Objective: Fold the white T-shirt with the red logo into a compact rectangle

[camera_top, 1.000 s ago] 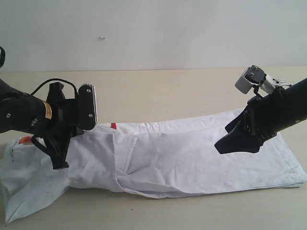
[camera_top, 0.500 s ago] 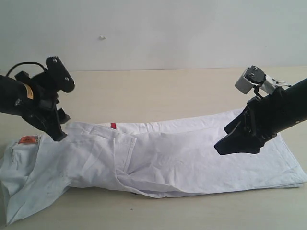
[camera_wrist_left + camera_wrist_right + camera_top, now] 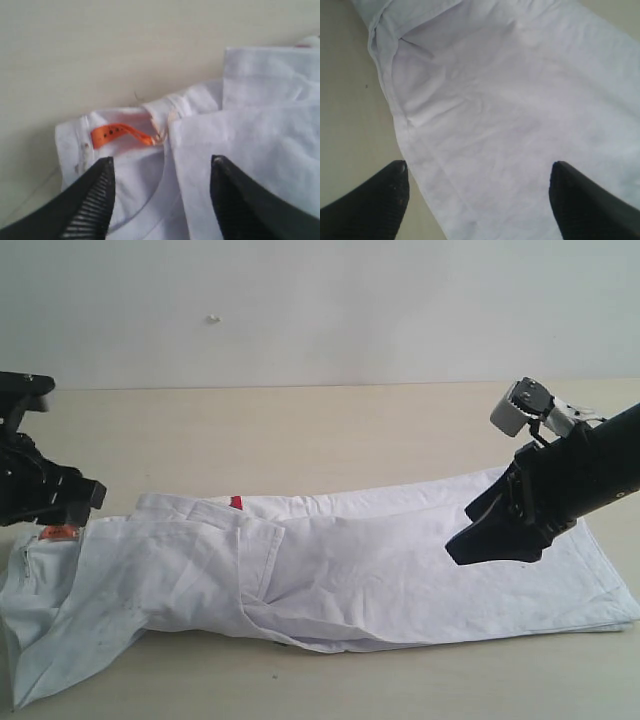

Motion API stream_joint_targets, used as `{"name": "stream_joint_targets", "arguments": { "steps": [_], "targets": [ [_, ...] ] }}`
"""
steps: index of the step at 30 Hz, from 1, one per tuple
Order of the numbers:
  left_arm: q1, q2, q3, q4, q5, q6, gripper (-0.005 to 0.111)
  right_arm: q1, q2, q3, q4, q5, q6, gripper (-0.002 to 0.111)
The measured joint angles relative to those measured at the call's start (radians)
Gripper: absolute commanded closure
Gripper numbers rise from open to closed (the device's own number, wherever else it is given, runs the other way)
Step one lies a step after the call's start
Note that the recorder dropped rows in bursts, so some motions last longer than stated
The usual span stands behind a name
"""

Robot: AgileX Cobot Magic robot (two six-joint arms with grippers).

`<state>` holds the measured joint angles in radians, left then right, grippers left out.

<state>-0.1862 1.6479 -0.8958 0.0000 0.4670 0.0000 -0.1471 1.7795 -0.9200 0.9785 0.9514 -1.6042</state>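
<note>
Since half a second ago the left gripper (image 3: 161, 162) has drawn back toward the left edge of the exterior view, while the right gripper (image 3: 478, 167) has kept its place. On the wide beige tabletop (image 3: 330, 430) the white cotton short-sleeved T-shirt (image 3: 380, 570) lies folded lengthwise into a long rumpled band, collar end at the left and hem end at the right. The right gripper hangs over the hem end with its black fingers spread wide, holding nothing. The left gripper is over the collar, jaws likewise apart and empty. Only a sliver of the red logo band (image 3: 236, 502) peeks from the far fold. The small orange neck tag (image 3: 120, 134) lies inside the ribbed collar.
</note>
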Motion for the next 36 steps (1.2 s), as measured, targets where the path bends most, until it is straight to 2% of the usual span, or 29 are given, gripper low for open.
{"name": "stream_joint_targets", "arguments": {
  "steps": [4,13,18,31,36],
  "targets": [
    [0.005,-0.004,0.020,-0.029,0.053,-0.016,0.055,0.000,0.000,0.000,0.004,0.002,0.000,0.034],
    [0.093,-0.029,0.125,-0.075,0.048,-0.068,0.035,0.000,0.000,0.000,0.006,0.013,0.000,0.034],
    [0.133,-0.033,0.165,-0.192,0.037,-0.030,0.035,0.000,0.000,0.000,0.006,0.016,0.000,0.034],
    [0.166,-0.033,0.234,-0.359,0.056,0.065,0.035,0.000,0.000,0.000,0.020,0.026,0.000,0.034],
    [0.175,-0.033,0.251,-0.528,0.083,0.194,0.035,0.000,0.000,0.000,0.032,0.031,-0.004,0.034]
  ]
}}
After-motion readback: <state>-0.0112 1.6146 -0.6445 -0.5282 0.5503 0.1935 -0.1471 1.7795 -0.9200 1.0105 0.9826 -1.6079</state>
